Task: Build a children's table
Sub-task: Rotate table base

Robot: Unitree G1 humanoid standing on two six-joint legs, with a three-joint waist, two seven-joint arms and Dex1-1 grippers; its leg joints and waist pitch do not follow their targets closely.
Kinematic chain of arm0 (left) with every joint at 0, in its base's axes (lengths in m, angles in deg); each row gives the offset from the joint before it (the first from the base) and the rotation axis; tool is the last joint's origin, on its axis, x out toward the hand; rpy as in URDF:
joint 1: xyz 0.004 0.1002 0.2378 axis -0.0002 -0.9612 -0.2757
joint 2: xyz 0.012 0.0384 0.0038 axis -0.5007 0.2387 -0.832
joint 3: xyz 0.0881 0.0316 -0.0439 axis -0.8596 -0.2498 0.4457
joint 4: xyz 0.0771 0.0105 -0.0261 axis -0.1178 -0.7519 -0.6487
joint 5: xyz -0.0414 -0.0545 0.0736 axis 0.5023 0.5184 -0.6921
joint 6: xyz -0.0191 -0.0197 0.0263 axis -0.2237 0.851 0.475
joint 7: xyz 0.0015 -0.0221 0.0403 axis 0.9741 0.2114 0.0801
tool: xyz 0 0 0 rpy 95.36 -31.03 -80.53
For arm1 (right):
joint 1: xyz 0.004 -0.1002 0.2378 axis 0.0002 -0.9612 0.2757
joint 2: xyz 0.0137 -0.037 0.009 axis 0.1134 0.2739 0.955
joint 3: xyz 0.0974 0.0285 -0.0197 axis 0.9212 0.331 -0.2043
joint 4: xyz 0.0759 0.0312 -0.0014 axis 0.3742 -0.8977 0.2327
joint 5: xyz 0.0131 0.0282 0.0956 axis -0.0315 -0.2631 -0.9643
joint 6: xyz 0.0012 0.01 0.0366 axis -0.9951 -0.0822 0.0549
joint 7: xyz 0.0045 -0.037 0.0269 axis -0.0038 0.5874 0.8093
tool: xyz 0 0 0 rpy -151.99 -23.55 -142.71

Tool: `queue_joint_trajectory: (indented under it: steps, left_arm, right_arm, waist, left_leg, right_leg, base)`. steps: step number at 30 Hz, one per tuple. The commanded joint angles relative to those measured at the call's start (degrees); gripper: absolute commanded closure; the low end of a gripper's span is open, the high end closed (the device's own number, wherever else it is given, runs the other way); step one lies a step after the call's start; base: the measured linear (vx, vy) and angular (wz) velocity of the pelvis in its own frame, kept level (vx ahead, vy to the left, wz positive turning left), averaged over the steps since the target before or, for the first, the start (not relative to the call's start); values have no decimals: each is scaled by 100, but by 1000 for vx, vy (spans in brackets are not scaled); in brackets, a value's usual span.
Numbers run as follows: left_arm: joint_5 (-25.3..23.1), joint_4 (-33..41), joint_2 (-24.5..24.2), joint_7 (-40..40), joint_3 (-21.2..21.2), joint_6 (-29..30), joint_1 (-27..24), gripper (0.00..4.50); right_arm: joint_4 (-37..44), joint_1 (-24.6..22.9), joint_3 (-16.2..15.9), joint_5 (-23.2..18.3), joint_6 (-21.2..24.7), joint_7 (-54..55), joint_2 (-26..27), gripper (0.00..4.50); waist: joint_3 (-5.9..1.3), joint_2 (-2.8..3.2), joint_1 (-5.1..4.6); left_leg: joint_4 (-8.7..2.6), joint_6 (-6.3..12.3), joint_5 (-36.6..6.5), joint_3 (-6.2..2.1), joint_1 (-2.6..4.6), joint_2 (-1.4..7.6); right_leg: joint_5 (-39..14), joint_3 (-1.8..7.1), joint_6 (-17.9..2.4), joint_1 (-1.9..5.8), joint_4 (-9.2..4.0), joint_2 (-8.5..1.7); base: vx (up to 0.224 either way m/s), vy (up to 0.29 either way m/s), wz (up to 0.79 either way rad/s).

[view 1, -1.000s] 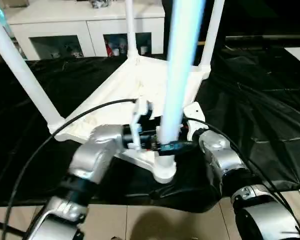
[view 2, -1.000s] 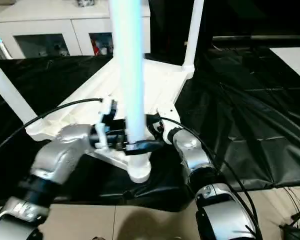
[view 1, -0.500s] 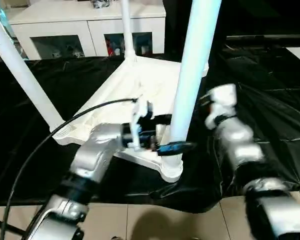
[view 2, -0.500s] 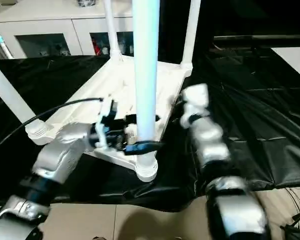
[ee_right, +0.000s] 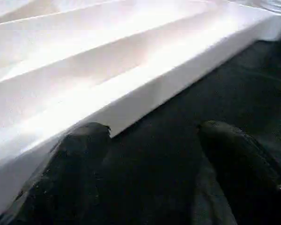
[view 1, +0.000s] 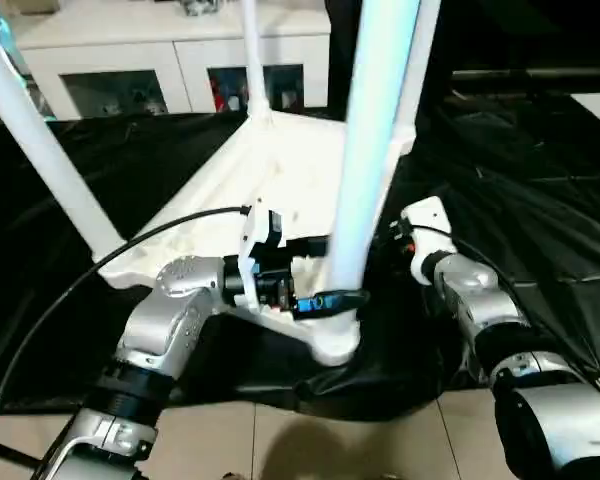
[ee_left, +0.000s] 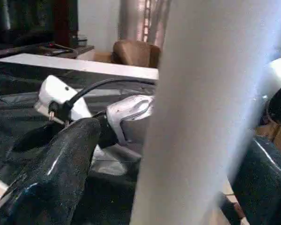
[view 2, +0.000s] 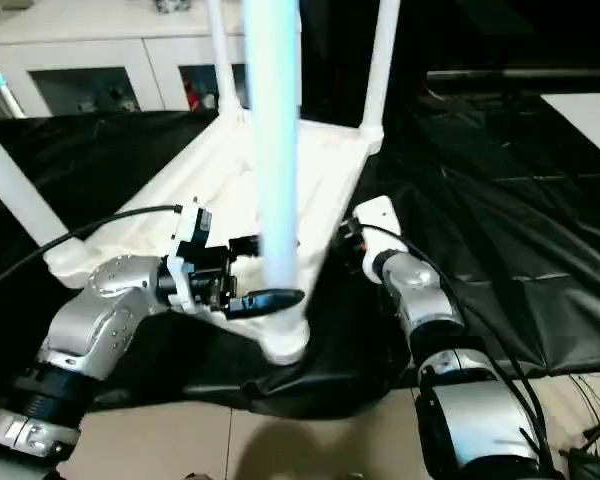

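Because the legs can only be pushed into the underside, the table top (view 1: 250, 180) lies upside down on the black-covered bench (view 1: 540, 200), rim up, with its legs pointing at the ceiling. At the far left one leg (view 1: 40, 150) slants up from its corner socket; two more stand at the far corners. The left pincer (view 1: 315, 285) reaches in level, its two black fingers (ee_left: 51, 173) spread wide on either side of the near leg (view 1: 370, 150) just above the corner socket (view 1: 330, 345). Whether the pads press the tube cannot be told, but the placing looks meant to steady or seat that leg. To the right, the right pincer (ee_right: 150, 154) hangs spread and empty over the dark cover just beside the top's edge, probably ready to brace the top while the leg is pressed home.
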Motion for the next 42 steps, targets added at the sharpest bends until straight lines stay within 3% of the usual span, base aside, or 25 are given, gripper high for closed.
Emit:
queue_joint_trajectory:
  steps: [1,6,11,15,18,20,22,26,29,42]
  left_arm:
    - [-32,128,-11,57,-147,20,-6,7]
    - [-148,32,129,71,-296,-38,88,7]
    - [-258,-281,417,51,-414,-179,361,7]
    - [-307,-579,704,-38,-449,-323,626,7]
    - [-413,-818,891,-115,-457,-467,767,7]
    - [-468,-955,971,-154,-450,-547,834,7]
    - [-755,-1431,1108,-484,-388,-957,1028,7]
    - [-1109,-2018,1145,-1095,-278,-1354,1289,7]
    - [-1377,-2579,1029,-1595,-104,-1779,1542,7]
    - [-1502,-3080,439,-1350,67,-2142,1650,7]
  right_arm:
    - [137,-45,-236,3,-190,-439,134,76]
    - [258,-178,-378,66,-284,-750,208,76]
    - [336,-311,-560,184,-363,-897,361,76]
    - [401,-368,-648,246,-391,-890,493,76]
    - [433,-393,-700,294,-398,-859,587,76]
    - [441,-402,-723,320,-416,-820,624,76]
    - [421,-394,-744,412,-452,-603,686,76]
    - [242,-283,-665,556,-358,-120,647,76]
    - [100,-135,-393,484,-327,337,490,76]
    - [184,-40,259,132,-417,970,-42,76]
  waist:
    - [-398,-54,24]
    - [-398,-64,20]
    - [-388,-77,15]
    - [-383,-103,-31]
    - [-385,-112,-96]
    - [-392,-109,-97]
    - [-400,-110,-122]
    - [-413,-110,-135]
    - [-412,-117,-135]
    - [-411,-123,-32]
  left_leg:
    - [-391,287,-1516,-88,96,269]
    - [-389,323,-1421,-87,87,267]
    - [-394,301,-1539,-86,104,261]
    - [-406,246,-1644,-108,77,256]
    - [-398,334,-1588,-115,48,250]
    - [-385,366,-1558,-107,65,253]
    - [-380,437,-1500,-113,47,249]
    - [-372,487,-1368,-117,52,249]
    - [-372,487,-1470,-120,72,239]
    - [-375,457,-1389,-101,81,252]
  right_leg:
    - [-1338,151,-1600,273,-358,-244]
    - [-1266,155,-1625,284,-354,-242]
    - [-1523,159,-1573,266,-393,-245]
    - [-1718,159,-1494,289,-415,-270]
    - [-1667,148,-1520,303,-423,-270]
    - [-1589,149,-1555,293,-422,-266]
    - [-1466,141,-1578,300,-417,-264]
    - [-1220,145,-1636,303,-402,-269]
    - [-1285,141,-1629,302,-416,-274]
    - [-1305,140,-1626,296,-401,-284]
  base:
    - [0,0,0]
    - [0,0,0]
    - [0,0,0]
    - [0,0,0]
    - [0,0,0]
    - [0,0,0]
    - [0,0,0]
    - [0,0,0]
    - [0,0,0]
    - [0,0,0]
